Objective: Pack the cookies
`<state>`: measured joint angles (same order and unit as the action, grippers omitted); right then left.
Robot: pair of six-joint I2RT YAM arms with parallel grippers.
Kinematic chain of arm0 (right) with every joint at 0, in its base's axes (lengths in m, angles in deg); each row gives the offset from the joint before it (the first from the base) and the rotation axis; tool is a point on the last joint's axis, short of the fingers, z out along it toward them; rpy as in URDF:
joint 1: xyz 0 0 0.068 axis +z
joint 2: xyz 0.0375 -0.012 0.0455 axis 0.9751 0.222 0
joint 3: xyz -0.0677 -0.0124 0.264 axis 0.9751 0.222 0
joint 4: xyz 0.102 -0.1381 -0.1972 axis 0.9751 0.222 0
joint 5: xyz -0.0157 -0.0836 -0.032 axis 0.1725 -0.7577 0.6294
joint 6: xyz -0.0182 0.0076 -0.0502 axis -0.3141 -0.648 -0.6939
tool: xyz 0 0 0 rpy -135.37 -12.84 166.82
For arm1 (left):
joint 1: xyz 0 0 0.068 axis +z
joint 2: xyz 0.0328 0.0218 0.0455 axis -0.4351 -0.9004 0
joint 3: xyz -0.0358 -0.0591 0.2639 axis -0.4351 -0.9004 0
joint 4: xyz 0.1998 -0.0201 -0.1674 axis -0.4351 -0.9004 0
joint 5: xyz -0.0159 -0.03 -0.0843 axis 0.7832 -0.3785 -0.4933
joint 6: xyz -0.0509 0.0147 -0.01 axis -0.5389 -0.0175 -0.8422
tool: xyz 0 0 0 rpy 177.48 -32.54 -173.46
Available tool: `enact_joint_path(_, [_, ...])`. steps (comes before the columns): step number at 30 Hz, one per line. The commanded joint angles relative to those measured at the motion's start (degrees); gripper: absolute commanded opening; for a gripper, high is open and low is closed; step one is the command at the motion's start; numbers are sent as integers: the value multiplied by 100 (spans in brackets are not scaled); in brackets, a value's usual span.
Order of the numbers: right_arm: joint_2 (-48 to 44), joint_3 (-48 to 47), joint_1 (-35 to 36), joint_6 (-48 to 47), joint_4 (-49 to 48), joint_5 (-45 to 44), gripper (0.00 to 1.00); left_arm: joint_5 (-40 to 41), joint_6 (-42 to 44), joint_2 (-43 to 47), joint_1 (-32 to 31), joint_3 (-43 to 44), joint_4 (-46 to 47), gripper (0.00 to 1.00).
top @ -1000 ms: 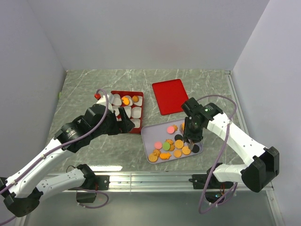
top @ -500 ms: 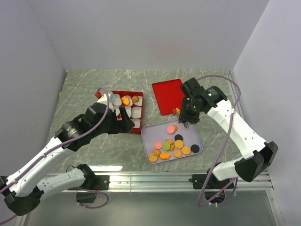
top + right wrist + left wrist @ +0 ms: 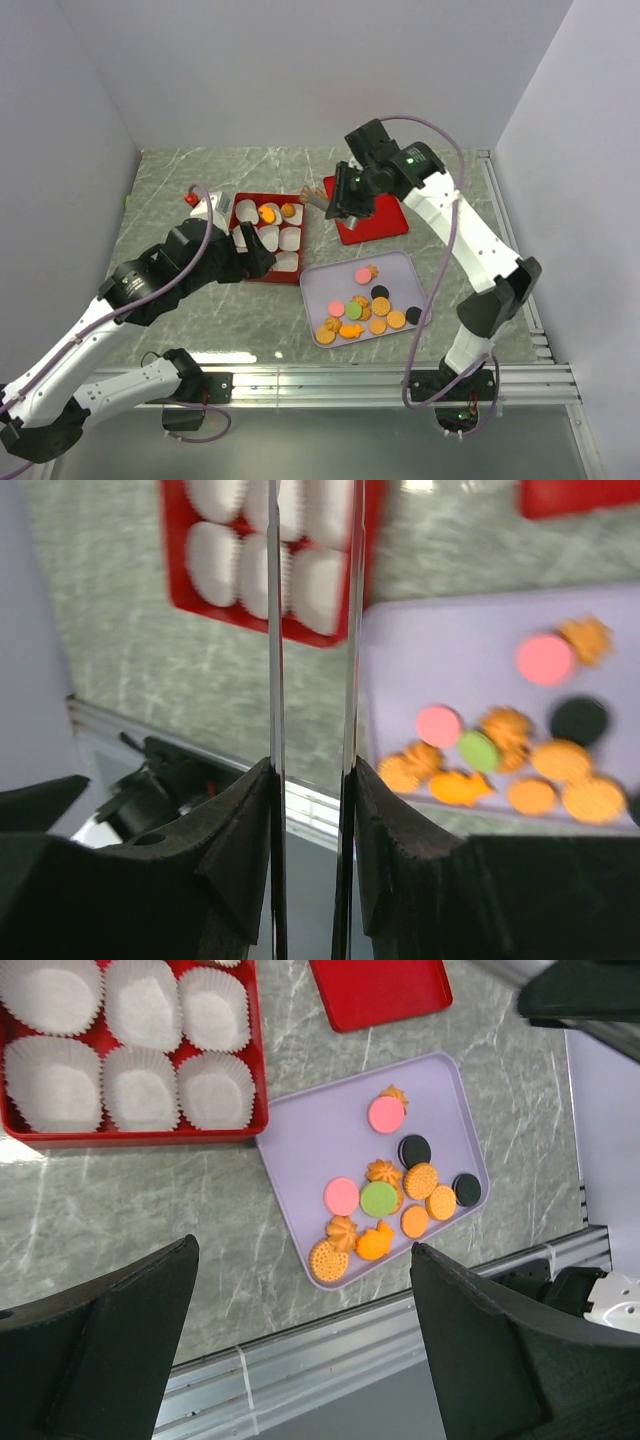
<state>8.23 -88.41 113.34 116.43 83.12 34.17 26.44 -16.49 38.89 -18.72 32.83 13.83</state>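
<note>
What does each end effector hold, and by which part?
Left end effector: open, nothing held. Right end effector: what it holds, and by which part, cannot be told.

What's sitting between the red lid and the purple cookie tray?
Nothing: just a bare strip of marble tabletop separates the red lid from the purple tray. The left wrist view shows it best; the top view agrees.

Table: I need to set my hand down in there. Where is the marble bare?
Bare marble runs along the back wall behind the red box and red lid, and by the front rail left of the lavender tray. Crowded: the gap between box, lid and tray, where the right gripper hovers.
</note>
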Motion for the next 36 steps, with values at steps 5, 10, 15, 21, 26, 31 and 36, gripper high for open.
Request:
enact_joint_path(5, [918, -1167, 426, -87, -713, 804, 40, 554, -92, 249, -22, 469, -429, 94])
enact_joint_path(10, [1366, -1335, 515, 45, -1100, 1103, 40, 914, -172, 469, -22, 592, -746, 96])
enact_joint_path(15, [1700, -1449, 567, 98, -1337, 1218, 40, 1178, -295, 627, -14, 706, -1036, 99])
enact_joint_path(21, [1999, -1572, 594, 177, -1575, 1218, 39, 1521, -453, 794, -22, 812, -1405, 99])
enact_joint_path(26, [2254, -1668, 603, 291, -1794, 1349, 38, 1758, -593, 926, -22, 891, -1721, 99])
enact_joint_path(31, [2605, -1915, 611, 388, -1865, 1385, 39, 1829, -611, 1154, -14, 908, -1854, 100])
enact_joint_path(36, [2861, -2144, 620, 511, -1883, 1350, 38, 1943, -611, 1208, -14, 1031, -2073, 99])
